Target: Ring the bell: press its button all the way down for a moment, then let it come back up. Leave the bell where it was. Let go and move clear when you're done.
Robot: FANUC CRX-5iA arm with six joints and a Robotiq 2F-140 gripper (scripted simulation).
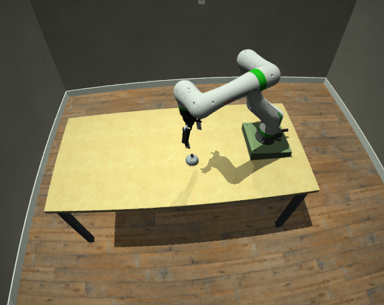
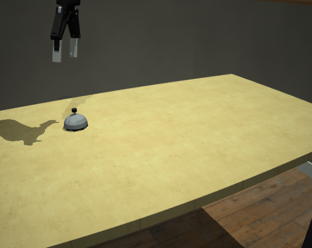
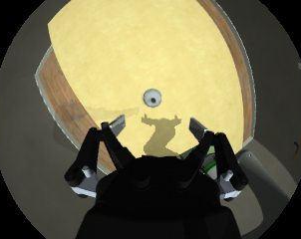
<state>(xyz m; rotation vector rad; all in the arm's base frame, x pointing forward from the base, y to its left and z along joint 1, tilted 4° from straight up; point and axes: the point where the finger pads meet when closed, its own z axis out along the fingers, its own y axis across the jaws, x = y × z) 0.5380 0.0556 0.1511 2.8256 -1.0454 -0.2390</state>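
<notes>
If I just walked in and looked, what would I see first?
The big white arm with green bands bending out over the yellow table from its green base plate at the table's right end. Next, the little grey bell with a black button, sitting alone on the table. The open gripper hangs high above it, touching nothing.

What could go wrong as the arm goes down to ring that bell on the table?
The gripper hangs open, high above the bell and a little to one side. If it comes down with the fingers spread, they may straddle the small black button and miss it. An off-centre push could land on the rounded dome and probably slide the bell across the table.
</notes>
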